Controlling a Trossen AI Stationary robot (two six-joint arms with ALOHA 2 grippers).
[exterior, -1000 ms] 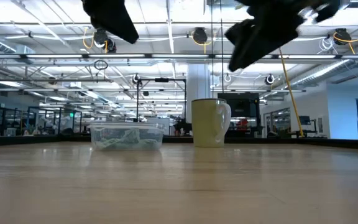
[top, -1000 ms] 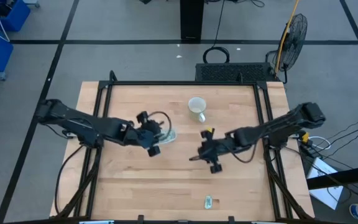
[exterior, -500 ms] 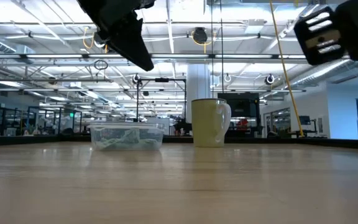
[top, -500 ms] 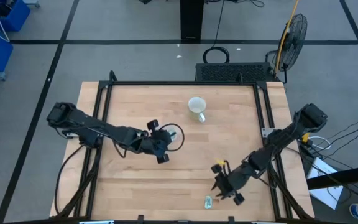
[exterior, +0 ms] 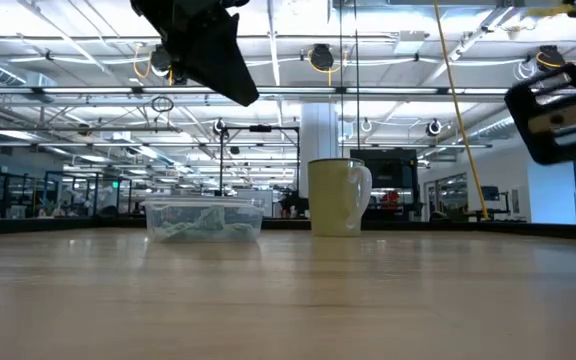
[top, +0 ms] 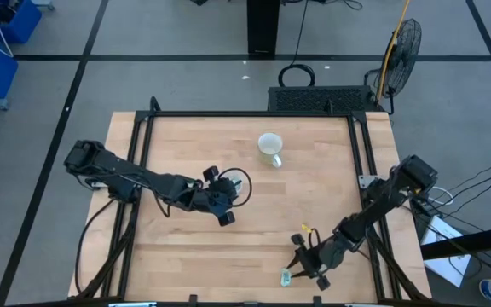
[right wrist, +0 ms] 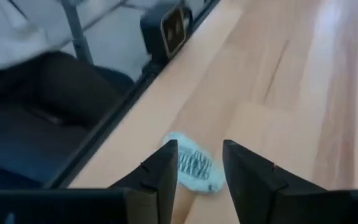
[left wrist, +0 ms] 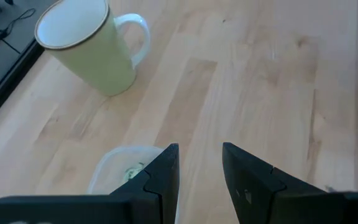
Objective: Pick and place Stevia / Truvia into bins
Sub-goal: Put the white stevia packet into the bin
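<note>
The table (top: 245, 230) has a top of light wooden planks inside a dark metal frame. On it stand a pale green mug (top: 269, 147) and a clear plastic bin (exterior: 204, 219). One green-white packet (top: 286, 276) lies near the front edge.

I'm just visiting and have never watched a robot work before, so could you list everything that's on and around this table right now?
Small flat pale green and white sweetener packet: one, lying near the table's front edge, just ahead of the right arm's fingers.
Shallow clear plastic oval container: one, mid-table, left of the mug; greenish packets inside, count unclear.
Pale green ceramic mug with a handle: one, upright, toward the table's back.
Light wooden table: one, black-framed.
Black standing fan: one, on the floor behind the table's right corner.
Left gripper: dark, above the container, fingers apart.
Right gripper: dark, close over the loose packet, fingers apart.
</note>
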